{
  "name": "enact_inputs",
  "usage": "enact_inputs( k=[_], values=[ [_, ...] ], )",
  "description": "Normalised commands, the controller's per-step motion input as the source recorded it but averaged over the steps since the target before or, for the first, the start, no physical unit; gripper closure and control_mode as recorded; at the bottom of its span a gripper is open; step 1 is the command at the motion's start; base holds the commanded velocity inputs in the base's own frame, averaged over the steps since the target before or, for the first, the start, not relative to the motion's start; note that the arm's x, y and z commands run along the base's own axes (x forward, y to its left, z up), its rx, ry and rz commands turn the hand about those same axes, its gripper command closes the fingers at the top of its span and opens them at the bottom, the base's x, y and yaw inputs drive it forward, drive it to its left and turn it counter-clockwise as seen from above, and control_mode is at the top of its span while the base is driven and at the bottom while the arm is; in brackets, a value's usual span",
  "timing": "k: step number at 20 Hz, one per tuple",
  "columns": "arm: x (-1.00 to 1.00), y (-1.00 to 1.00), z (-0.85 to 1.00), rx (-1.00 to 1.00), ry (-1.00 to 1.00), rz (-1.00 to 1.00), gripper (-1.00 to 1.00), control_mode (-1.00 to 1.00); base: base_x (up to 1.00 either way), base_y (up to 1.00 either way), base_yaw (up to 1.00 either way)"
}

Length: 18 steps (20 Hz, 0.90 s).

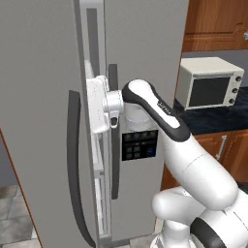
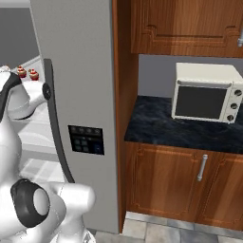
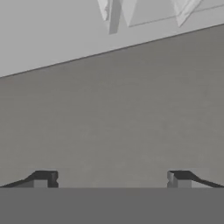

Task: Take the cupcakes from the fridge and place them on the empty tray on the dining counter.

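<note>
Pincer (image 3: 111, 179) spread wide apart, clamped on nothing, two dark fingertips (image 3: 43, 178) low in the hand view facing a flat grey surface at close range, paler translucent shelving beyond and above. In the left base view, hand pushed into the gap between the two doors of the fridge (image 1: 145, 43), left door swung partly open, its dark handle (image 1: 73, 160) below and to the left of the hand. Dispenser panel (image 1: 138, 144) just right of the wrist. Two cupcakes (image 2: 27, 73) on a white shelf inside the fridge, side by side, near the wrist, untouched. Toaster oven (image 2: 205, 92) well off to the right on a dark table (image 2: 156, 123).
</note>
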Motion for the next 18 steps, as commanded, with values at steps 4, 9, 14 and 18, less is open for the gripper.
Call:
enact_inputs(
  k=[4, 9, 14, 18],
  values=[
    [-0.30, 0.48, 0.00, 0.00, 0.00, 0.13, -1.00, -1.00, 0.00, 0.00, 0.00],
    [-0.72, 0.50, 0.00, 0.00, 0.00, 0.13, -1.00, -1.00, 0.00, 0.00, 0.00],
    [-1.00, 0.61, 0.00, 0.00, 0.00, 0.12, -1.00, -1.00, 0.00, 0.00, 0.00],
    [-0.89, 0.86, 0.00, 0.00, 0.00, 0.11, -1.00, -1.00, 0.00, 0.00, 0.00]
  ],
)
